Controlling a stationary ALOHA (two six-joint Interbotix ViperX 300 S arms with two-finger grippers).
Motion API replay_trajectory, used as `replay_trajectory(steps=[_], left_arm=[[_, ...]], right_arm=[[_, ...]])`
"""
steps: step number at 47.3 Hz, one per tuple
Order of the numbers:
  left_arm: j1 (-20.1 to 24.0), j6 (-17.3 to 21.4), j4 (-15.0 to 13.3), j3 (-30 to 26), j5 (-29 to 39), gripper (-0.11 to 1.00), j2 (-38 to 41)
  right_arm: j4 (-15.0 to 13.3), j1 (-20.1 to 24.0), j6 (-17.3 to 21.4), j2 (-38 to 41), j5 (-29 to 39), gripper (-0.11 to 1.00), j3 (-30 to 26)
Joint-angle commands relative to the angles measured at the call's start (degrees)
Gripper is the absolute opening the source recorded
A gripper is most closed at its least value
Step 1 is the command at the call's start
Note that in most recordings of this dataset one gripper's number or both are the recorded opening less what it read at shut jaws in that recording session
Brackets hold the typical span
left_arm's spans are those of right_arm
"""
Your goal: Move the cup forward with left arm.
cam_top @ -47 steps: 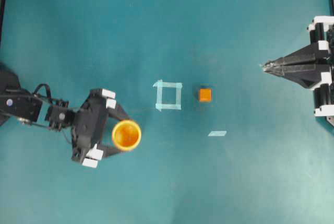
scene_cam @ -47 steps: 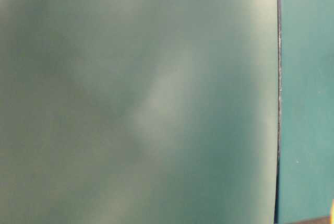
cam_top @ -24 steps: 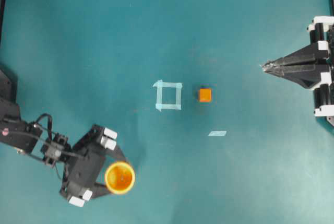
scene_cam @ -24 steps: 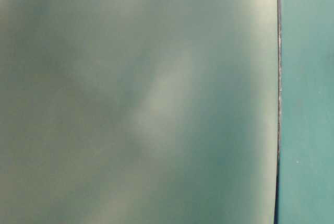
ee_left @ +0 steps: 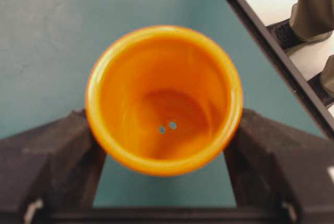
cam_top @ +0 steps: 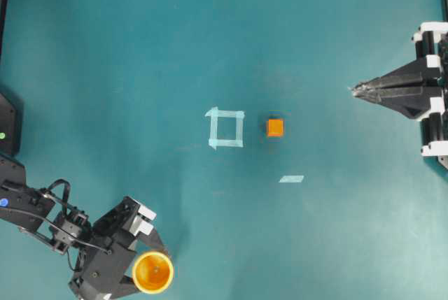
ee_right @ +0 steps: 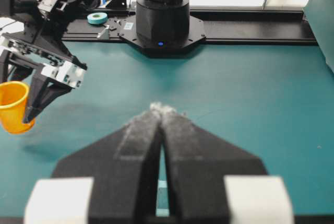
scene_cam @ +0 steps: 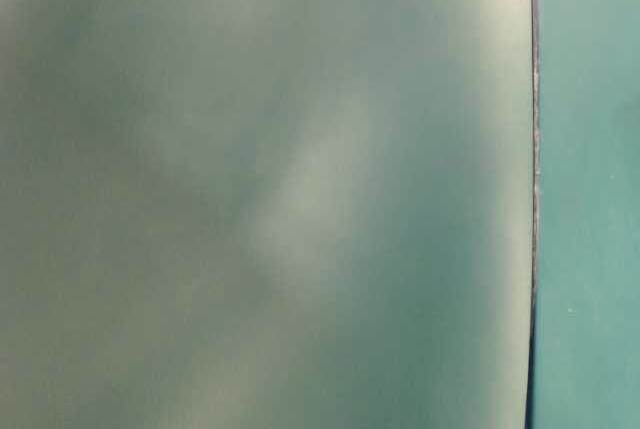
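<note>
I had the left arm's black two-fingered gripper (cam_top: 143,272) clamped on the small round yellow-orange plastic cup (cam_top: 152,272); in the left wrist view its fingers (ee_left: 49,164) pressed the cup's wall from both sides, and the cup (ee_left: 164,98) sat upright between them, mouth open to the camera. From the right wrist view the cup (ee_right: 12,106) appeared lifted clear of the teal table (ee_right: 235,93), with a soft shadow below it, though I could not be sure of the gap.

What had changed over the last second was the cup's place. In the overhead view it had started left of centre, roughly level with the loose strip of pale tape (cam_top: 291,179), and the arm had swung it steadily down the frame. It now sat in the lower left corner, almost at the bottom edge, well apart from the pale tape square (cam_top: 225,128) and the small orange cube (cam_top: 275,127), neither of which had moved.

I judged the carry to be well under way, and that if the lower edge counted as forward, the cup was near its limit; setting it down and releasing remained.

The right arm's pointed black gripper (cam_top: 357,90) had kept still at the right edge, its jaws pressed together on nothing.
</note>
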Motion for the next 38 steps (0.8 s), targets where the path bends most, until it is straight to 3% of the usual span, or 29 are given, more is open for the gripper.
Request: replay_trajectory(steps=[1, 38], left_arm=[[-0.26, -0.09, 0.0, -1.32, -0.09, 0.67, -0.53], [-1.49, -0.09, 0.09, -1.67, -0.09, 0.67, -0.35]], right_arm=[[0.09, -0.09, 0.09, 0.18, -0.26, -0.01, -1.85], [0.09, -0.09, 0.09, 0.18, -0.26, -0.01, -1.85]])
